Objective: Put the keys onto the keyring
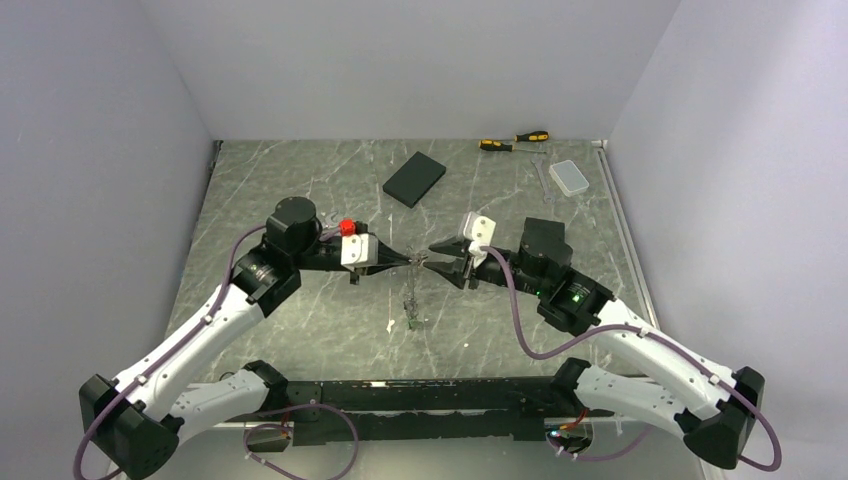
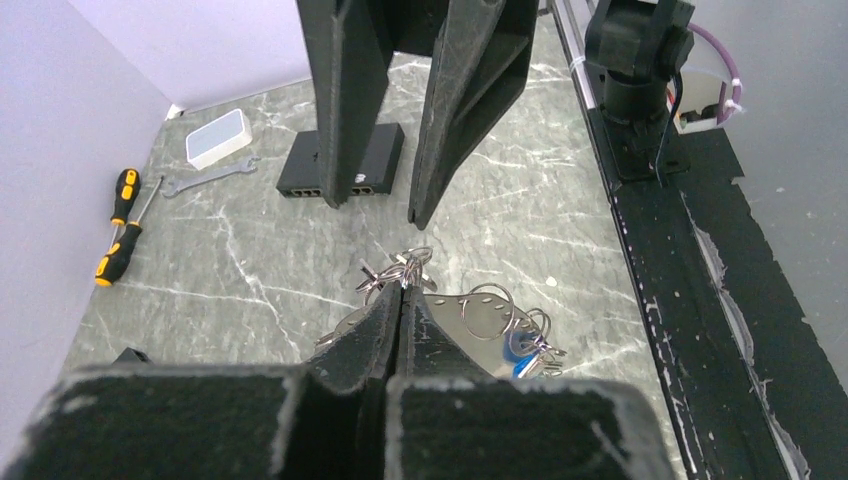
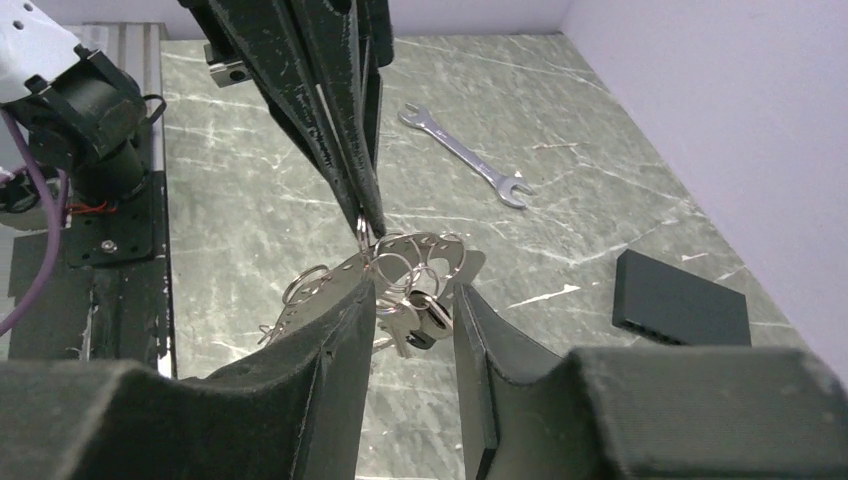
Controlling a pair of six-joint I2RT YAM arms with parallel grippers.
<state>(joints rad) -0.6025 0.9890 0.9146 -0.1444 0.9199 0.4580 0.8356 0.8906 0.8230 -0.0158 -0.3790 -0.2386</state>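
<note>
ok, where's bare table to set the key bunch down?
Bare marble tabletop at far left, between the wall and the flat black rectangular block; the near strip between the dangling silver key bunch and the black base rail. Crowded: far-right corner (yellow-handled screwdrivers, silver wrench, pale plastic box) and centre, where left fingers and right fingers meet.

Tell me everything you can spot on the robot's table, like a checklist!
Surface: grey marbled table.
Job's things: keyring pinched above the table; keys dangle from it.
Clutter: black box, two screwdrivers, wrench, small white box, all far back.
Grippers: left gripper shut on the keyring; right gripper part open just short of the keys.
Cables: purple cables, looping loosely.
Surroundings: plain pale walls on three sides.
</note>
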